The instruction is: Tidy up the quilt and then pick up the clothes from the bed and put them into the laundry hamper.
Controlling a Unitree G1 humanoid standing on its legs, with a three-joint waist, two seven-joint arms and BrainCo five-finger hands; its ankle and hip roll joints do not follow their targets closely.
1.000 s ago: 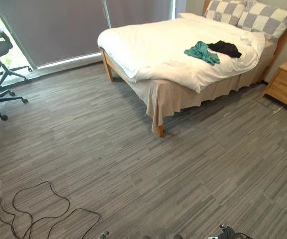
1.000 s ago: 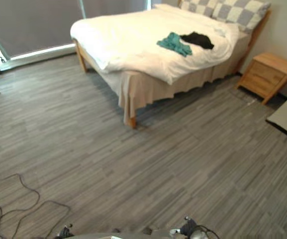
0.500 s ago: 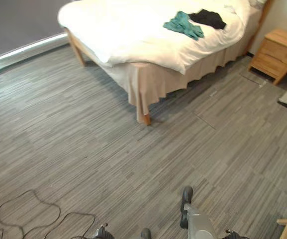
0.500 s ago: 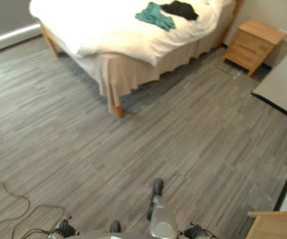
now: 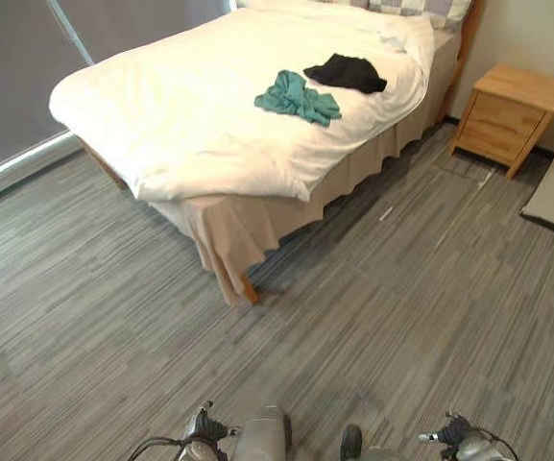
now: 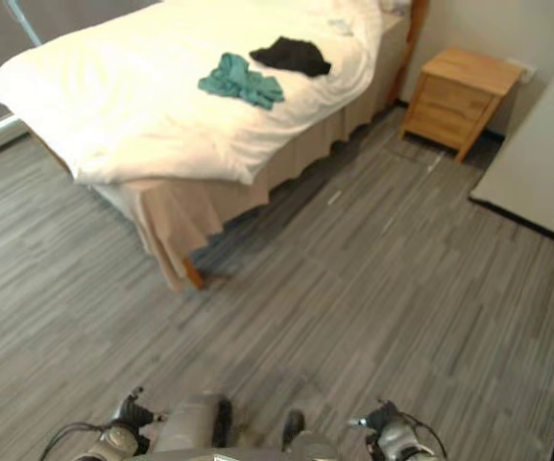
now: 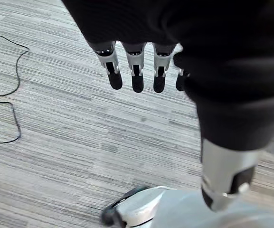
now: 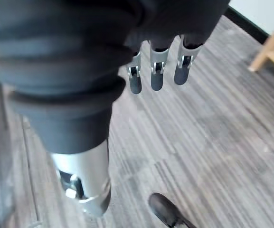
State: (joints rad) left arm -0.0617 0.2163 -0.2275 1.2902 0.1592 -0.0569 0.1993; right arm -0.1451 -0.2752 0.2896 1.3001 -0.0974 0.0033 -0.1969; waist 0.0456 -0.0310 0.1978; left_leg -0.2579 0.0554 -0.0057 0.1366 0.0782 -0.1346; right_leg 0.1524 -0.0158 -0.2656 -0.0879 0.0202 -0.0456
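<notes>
Clothes are lying on the bed at the far side of the room — a teal garment (image 5: 298, 96) crumpled near the middle of the white quilt (image 5: 190, 115), and a black garment (image 5: 347, 73) just beyond it to the far right, the two close together but whether they are touching cannot be told. The quilt is covering the wooden bed (image 5: 248, 288) and hanging over its near edge, where a beige bed skirt (image 5: 224, 235) is draping down toward the grey striped floor (image 5: 401, 288). Checked pillows (image 5: 421, 8) are sitting at the head of the bed at the far right. A light wooden nightstand (image 5: 507, 115) is standing to the right of the bed, near the wall.

Neither hand is touching anything. In its wrist view, the left hand (image 7: 137, 71) is hanging above the floor with its fingers (image 7: 137, 76) straight, side by side and holding nothing; its thumb (image 7: 224, 175) is standing apart. The right hand (image 8: 158, 66) is hanging likewise over the floor — its fingers (image 8: 156, 73) are straight and close together, empty, with the thumb (image 8: 82, 185) set off to one side. Both hands are well apart from the bed and the clothes.
</notes>
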